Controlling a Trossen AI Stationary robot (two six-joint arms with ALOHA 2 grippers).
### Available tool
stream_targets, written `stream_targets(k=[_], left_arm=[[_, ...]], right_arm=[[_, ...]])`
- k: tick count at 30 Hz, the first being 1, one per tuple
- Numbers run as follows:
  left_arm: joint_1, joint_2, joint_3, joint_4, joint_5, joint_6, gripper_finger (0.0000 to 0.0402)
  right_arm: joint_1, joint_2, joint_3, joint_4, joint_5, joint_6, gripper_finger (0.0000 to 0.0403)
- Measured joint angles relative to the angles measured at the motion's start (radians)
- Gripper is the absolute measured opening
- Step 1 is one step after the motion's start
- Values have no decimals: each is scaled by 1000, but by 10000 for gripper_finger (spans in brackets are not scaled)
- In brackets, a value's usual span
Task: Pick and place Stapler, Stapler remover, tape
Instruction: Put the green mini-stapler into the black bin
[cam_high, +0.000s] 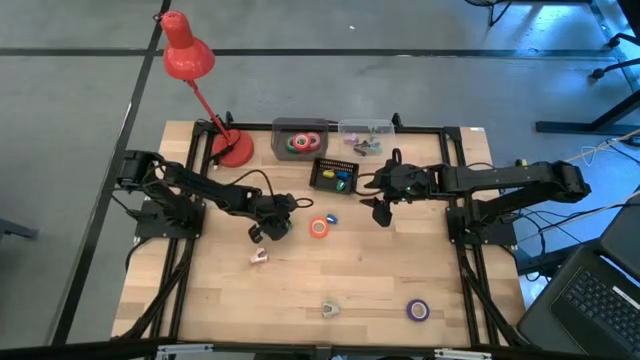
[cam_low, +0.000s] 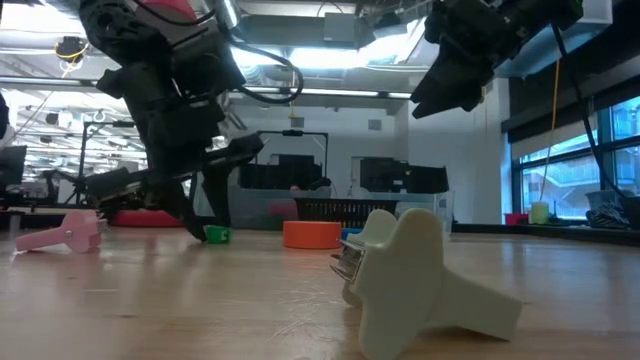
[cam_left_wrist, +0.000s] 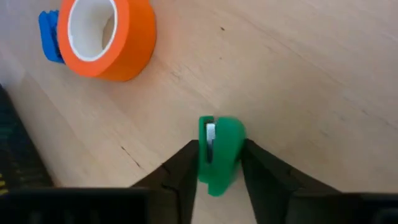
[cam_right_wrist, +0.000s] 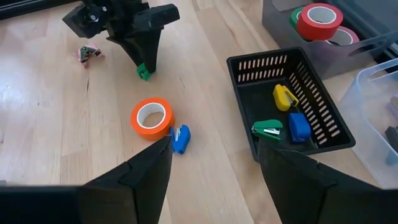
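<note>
Green plastic marks the work at hand: a small green mini stapler (cam_left_wrist: 219, 152) lies on the pale wooden table (cam_high: 330, 270), left of centre, and the left gripper (cam_left_wrist: 216, 168) stands over it with a dark finger on each side, the jaws drawn in close to the stapler's flanks; whether they already press it I cannot tell, and it rests on the wood. Judging by its look, it is light, stiff and smooth-sided, so a squeeze across the body's middle should hold, though it may slip or twist if caught near an end. Just right of it lies an orange tape roll (cam_high: 319, 227), hollow, rigid and light, best taken across its wall, with a small blue stapler (cam_right_wrist: 180, 138) touching it on the right. Farther right and toward the far edge sits a black slotted basket (cam_right_wrist: 323, 115) holding yellow, green and blue staplers. Over the table beside that basket hangs the right gripper (cam_high: 381, 212), jaws wide apart and holding nothing.
</note>
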Motion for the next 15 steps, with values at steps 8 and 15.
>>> stream_targets(k=[8, 15], left_arm=[[0, -3, 52, -28, -95, -110, 42], [45, -6, 176, 190, -193, -123, 42]], right_arm=[[0, 0, 0, 4, 0, 0, 241], [0, 0, 0, 10, 0, 0, 241]])
